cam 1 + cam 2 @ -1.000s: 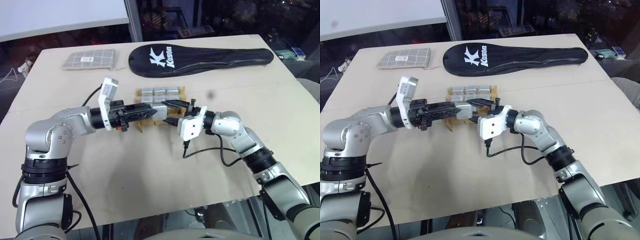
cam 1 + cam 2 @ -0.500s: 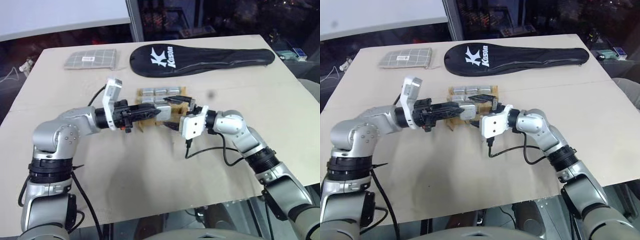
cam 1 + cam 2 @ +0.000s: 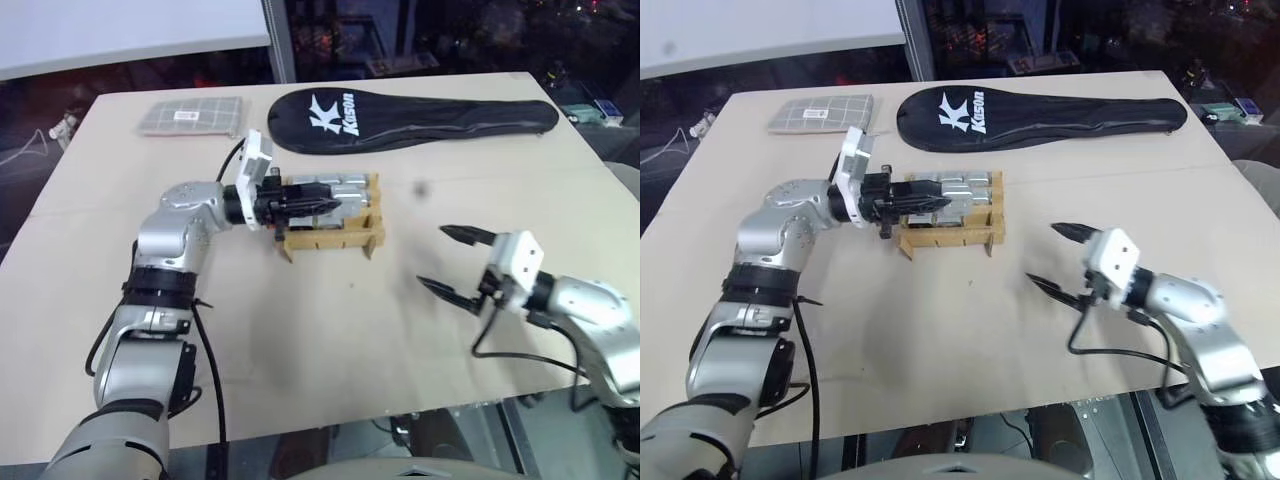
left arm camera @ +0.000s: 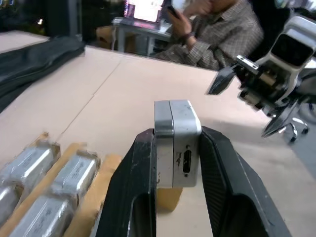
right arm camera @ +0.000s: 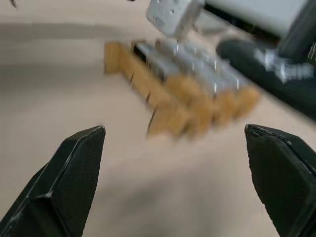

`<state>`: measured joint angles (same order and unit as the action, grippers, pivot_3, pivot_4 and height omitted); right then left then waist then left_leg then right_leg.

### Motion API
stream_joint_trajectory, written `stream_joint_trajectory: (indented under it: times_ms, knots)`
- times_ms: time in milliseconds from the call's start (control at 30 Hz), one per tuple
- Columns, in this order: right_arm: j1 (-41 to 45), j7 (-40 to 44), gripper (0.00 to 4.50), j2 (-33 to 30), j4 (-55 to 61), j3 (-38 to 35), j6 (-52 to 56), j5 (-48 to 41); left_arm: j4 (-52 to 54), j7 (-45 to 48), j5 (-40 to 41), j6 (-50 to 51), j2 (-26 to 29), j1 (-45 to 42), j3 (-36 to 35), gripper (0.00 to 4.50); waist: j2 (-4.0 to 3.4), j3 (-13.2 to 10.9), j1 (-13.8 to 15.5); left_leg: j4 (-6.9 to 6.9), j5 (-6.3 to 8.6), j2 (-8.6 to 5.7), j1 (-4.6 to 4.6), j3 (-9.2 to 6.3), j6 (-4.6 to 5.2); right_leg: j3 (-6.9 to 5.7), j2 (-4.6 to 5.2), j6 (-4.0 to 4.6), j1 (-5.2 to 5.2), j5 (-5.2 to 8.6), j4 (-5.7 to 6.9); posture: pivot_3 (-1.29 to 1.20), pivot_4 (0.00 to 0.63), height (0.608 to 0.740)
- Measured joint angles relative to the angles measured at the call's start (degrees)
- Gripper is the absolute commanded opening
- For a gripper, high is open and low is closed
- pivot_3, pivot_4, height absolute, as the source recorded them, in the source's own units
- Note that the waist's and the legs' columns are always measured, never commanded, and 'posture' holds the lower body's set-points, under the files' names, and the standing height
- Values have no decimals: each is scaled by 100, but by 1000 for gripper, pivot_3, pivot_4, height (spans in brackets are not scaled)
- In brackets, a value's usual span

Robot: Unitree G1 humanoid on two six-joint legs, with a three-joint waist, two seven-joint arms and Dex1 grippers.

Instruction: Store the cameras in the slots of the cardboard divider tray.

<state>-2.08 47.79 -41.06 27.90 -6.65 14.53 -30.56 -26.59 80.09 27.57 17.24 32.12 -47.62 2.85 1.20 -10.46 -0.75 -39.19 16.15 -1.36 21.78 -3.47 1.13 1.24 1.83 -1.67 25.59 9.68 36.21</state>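
Observation:
The cardboard divider tray (image 3: 332,241) stands mid-table, with silver cameras (image 3: 345,184) filling its far row and more (image 4: 73,173) beside them. My left gripper (image 3: 322,203) reaches level over the tray from the left and is shut on one more silver camera (image 4: 177,140), pinched upright between its black fingers (image 4: 140,168). My right gripper (image 3: 449,262) hangs to the right of the tray, well apart from it, with its fingers (image 5: 79,163) wide open and nothing between them. From the right wrist the tray (image 5: 170,118) lies ahead.
A long black racket cover (image 3: 420,115) lies along the table's far side and a grey checked pouch (image 3: 190,117) at the far left. A black cable (image 3: 520,355) trails under my right wrist. Beyond the table's edge sits a person in a checked shirt (image 4: 222,34).
My right gripper opened, let go at the tray and drew back to the right. My left gripper closed on the camera and pushed a little further over the tray. The head view also shifted.

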Motion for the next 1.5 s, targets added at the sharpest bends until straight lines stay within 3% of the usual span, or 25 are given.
stream_joint_trajectory:
  times_ms: [167, 333, 533, 867, 1500]
  knots:
    - [-1672, 45, 4477, -178, 793, -1596, 810, -1284, -925, 220, -408, -1020, -276, -318, -21, 645, -3, 4, 29, -6, 2, -2, -11, -3, 4, 1, 0, -19, -17, 11, 2, 0, 150, 740]
    - [-2479, 409, 4477, 114, 931, -2530, 660, -1752, -1840, 248, -617, -1725, -651, -506, -86, 645, 3, 5, 10, -17, 4, 0, -15, 1, 8, 2, -2, -32, -26, 12, -1, 0, 150, 740]
    - [-2905, 822, 4477, 443, 927, -2655, 132, -1588, -2694, 430, -914, -2330, -823, -741, -87, 645, 3, 5, 0, -17, 4, 0, -18, 2, 8, 4, -5, -33, -26, 13, 1, 0, 150, 740]
    - [-2900, 840, 4477, 504, 897, -2658, -50, -1468, -3485, 554, -1166, -3363, -1104, -1004, -276, 645, 3, 5, 6, -19, 5, -1, -16, 0, 9, 3, -4, -34, -26, 12, 2, 0, 150, 740]
    - [-2667, 788, 4477, 515, 791, -2564, -107, -1369, -3922, 61, -1861, -3771, -1096, -1087, -333, 645, 3, 5, 14, -20, 5, -2, -17, -1, 9, 3, -3, -35, -27, 12, 4, 0, 150, 740]
